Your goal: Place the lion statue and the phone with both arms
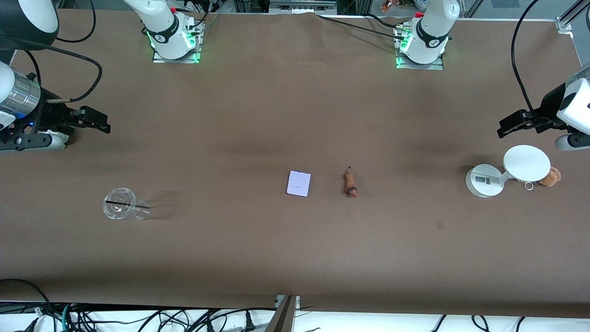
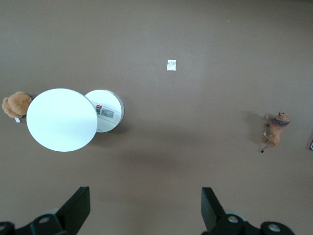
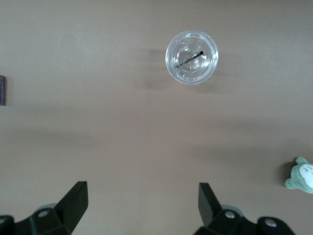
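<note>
- Front view: counter (image 1: 276, 106) covered in brown carries the phone (image 1: 298, 183) lying flat near its middle, with the lion statue (image 1: 350, 184) upright just beside it, toward the left arm's end. The left hand (image 1: 511, 123) hangs over the counter at the left arm's end, fingers spread wide and holding nothing; the white stand (image 1: 507, 173) sits close below it and the brown plush (image 1: 551, 176) touches the stand's disc edge. The right hand (image 1: 94, 121) hangs at the right arm's end, also wide and empty, well apart from both task things. A clear cup (image 1: 120, 204) with a black straw stands on the counter nearer the camera than that hand.
- Left wrist view: the left hand's fingers (image 2: 78, 208) stand wide apart over bare counter. The white stand (image 2: 100, 111) and the plush (image 2: 15, 104) lie ahead of one finger, the lion statue (image 2: 275, 129) ahead of the other and off to the side, and a small scrap of paper (image 2: 171, 64) lies farther out.
- Right wrist view: the right hand's fingers (image 3: 76, 200) are wide, nothing between them. The clear cup (image 3: 191, 57) stands ahead of the hand; a pale green plush (image 3: 302, 175) lies at the frame's edge.
</note>
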Available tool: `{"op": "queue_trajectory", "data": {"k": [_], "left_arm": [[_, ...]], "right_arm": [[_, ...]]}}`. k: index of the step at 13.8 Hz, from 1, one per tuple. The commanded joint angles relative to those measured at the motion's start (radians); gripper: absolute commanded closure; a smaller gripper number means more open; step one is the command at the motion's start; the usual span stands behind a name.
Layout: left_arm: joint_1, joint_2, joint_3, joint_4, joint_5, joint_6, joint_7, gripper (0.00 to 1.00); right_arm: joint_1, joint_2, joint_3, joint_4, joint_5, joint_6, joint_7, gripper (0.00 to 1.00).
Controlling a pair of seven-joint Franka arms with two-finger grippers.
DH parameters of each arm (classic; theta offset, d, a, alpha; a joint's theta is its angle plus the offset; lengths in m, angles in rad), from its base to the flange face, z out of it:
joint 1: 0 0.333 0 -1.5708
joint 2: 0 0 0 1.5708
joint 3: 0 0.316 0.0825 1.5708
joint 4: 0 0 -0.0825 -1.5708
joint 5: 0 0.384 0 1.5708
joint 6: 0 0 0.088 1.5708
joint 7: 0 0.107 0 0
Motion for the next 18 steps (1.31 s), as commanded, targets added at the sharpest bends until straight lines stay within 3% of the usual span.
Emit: {"op": "queue_trajectory", "data": {"k": [1,18], "left_arm": [[0.001,0.012,0.004,0.028,-0.009,-0.029,0.025,0.00],[0.000,0.016,0.004,0.025,-0.011,-0.031,0.019,0.00]], "right_arm": [[-0.007,-0.010,0.002,-0.007,0.019,0.014,-0.017,0.00],[-0.007,-0.020,-0.018,-0.024,0.019,0.044,-0.025,0.00]]}}
